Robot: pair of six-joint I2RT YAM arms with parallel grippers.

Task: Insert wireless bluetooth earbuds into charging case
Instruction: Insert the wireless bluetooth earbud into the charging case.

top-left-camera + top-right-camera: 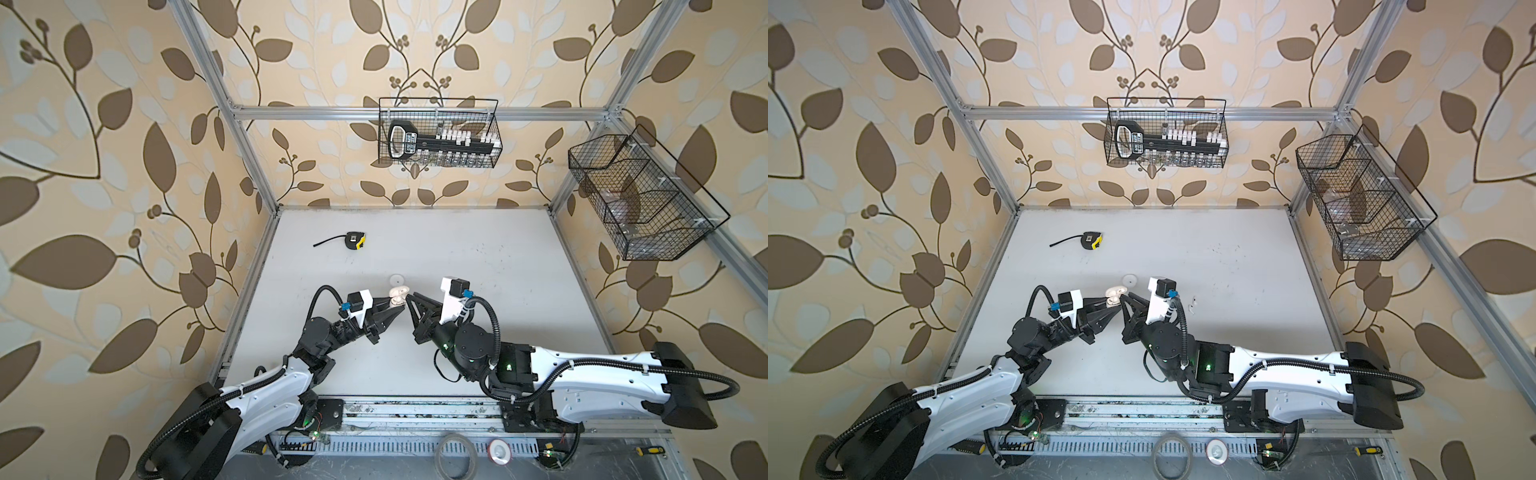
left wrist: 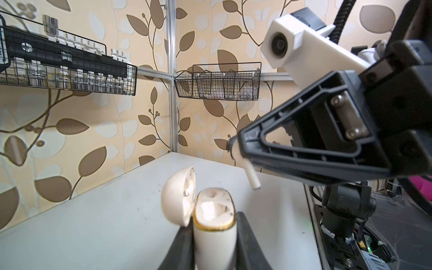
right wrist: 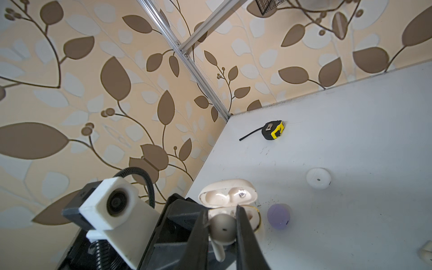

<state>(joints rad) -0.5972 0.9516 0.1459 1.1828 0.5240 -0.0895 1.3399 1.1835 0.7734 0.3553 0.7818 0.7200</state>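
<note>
My left gripper (image 2: 214,222) is shut on the cream charging case (image 2: 215,224), holding it upright off the table with its lid (image 2: 178,196) swung open; both top views show the case (image 1: 398,294) (image 1: 1113,296). My right gripper (image 3: 222,210) is shut on the bulb of a cream earbud (image 3: 222,228), whose stem (image 2: 251,176) points down toward the open case, a little above it and apart from it. The two grippers (image 1: 392,305) (image 1: 409,296) meet tip to tip at mid-table. A small white earbud (image 1: 1191,308) lies on the table to the right.
A round white case (image 1: 397,279) (image 3: 318,178) sits just behind the grippers, and a lilac case (image 3: 279,216) lies beside the held one. A yellow-black tape measure (image 1: 356,241) lies at the back left. Wire baskets (image 1: 440,133) (image 1: 640,199) hang on the walls.
</note>
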